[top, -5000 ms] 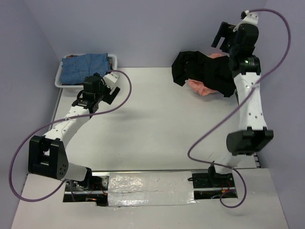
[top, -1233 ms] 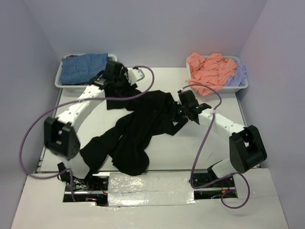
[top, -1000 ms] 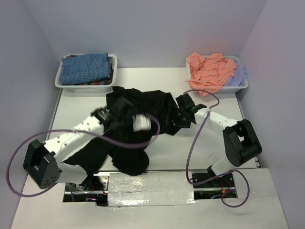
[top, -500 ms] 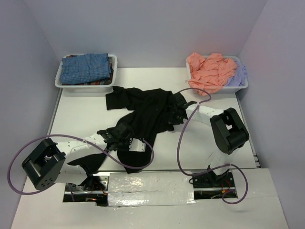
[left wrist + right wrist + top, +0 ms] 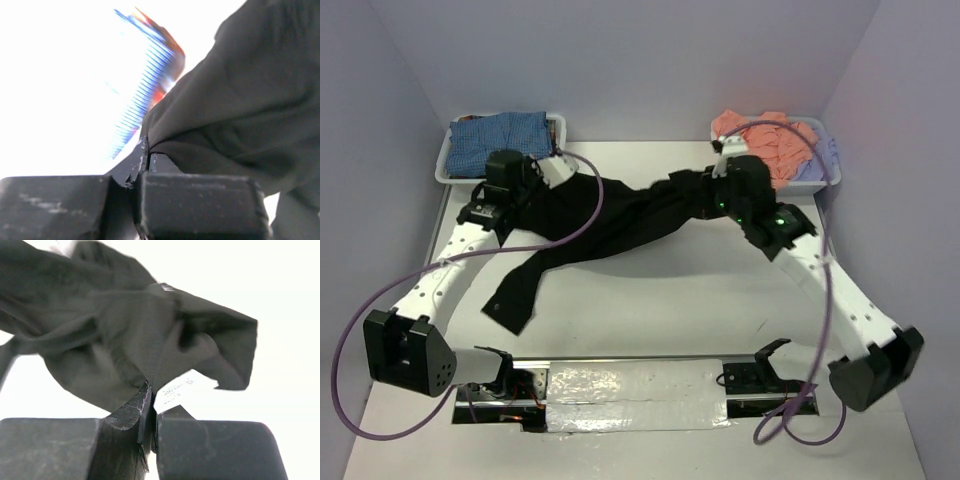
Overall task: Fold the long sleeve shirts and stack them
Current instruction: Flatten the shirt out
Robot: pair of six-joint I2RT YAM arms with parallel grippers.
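Note:
The black long sleeve shirt (image 5: 620, 215) hangs stretched between my two grippers above the table, and one sleeve trails down to the table at the front left (image 5: 512, 300). My left gripper (image 5: 538, 190) is shut on the shirt's left end; the left wrist view shows its jaws (image 5: 145, 155) pinching a fold of black cloth (image 5: 240, 100). My right gripper (image 5: 717, 190) is shut on the right end; the right wrist view shows its jaws (image 5: 150, 390) clamped on bunched black cloth (image 5: 125, 325) beside a white label (image 5: 180, 387).
A white bin (image 5: 442, 168) at the back left holds a folded blue-checked shirt (image 5: 485, 135). A white bin (image 5: 828, 180) at the back right holds a salmon-pink shirt (image 5: 775, 140) and a pale lavender one (image 5: 820, 158). Side walls stand close on both sides.
Both grippers have shut on the black shirt, risen and pulled apart. The shirt, crumpled on the table before, now hangs stretched between them. The left arm swung from the front to the back left.

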